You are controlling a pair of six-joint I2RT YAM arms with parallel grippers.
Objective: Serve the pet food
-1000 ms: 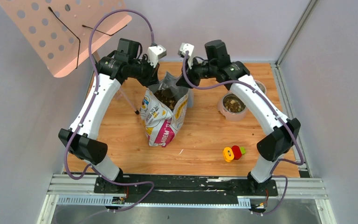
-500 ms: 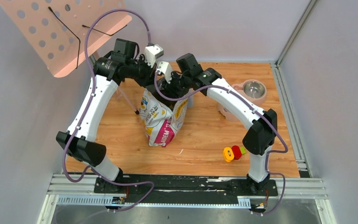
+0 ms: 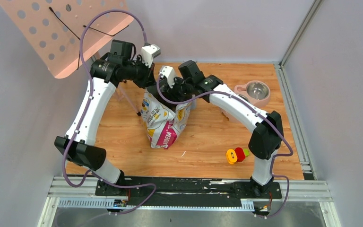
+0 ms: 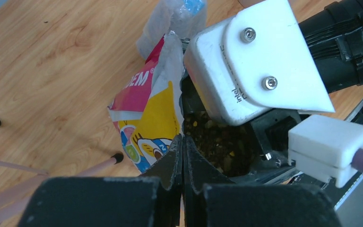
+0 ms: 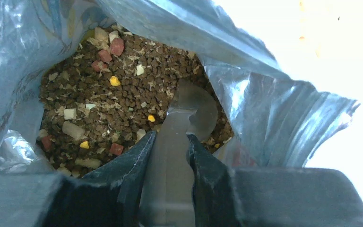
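The printed bag [image 3: 163,120] stands open at mid-table. My left gripper [image 4: 183,138] is shut on the bag's back left rim and holds the mouth open; it also shows from above [image 3: 150,86]. My right gripper [image 5: 171,137] is inside the bag, shut on the handle of a grey scoop [image 5: 194,111] whose bowl rests on the pet food [image 5: 108,109], brown kibble with coloured bits. The kibble also shows in the left wrist view [image 4: 217,142]. From above, my right gripper [image 3: 174,91] hides the bag's mouth.
The pink stand with a steel bowl [image 3: 257,89] is at the back right; its other bowl is hidden under my right arm. A yellow and red toy [image 3: 235,155] lies front right. A pink perforated stand [image 3: 66,33] leans over the back left, its legs [image 3: 128,101] beside the bag.
My right arm has lowered the scoop into the bag. My left arm has shifted slightly left, still on the bag's rim.
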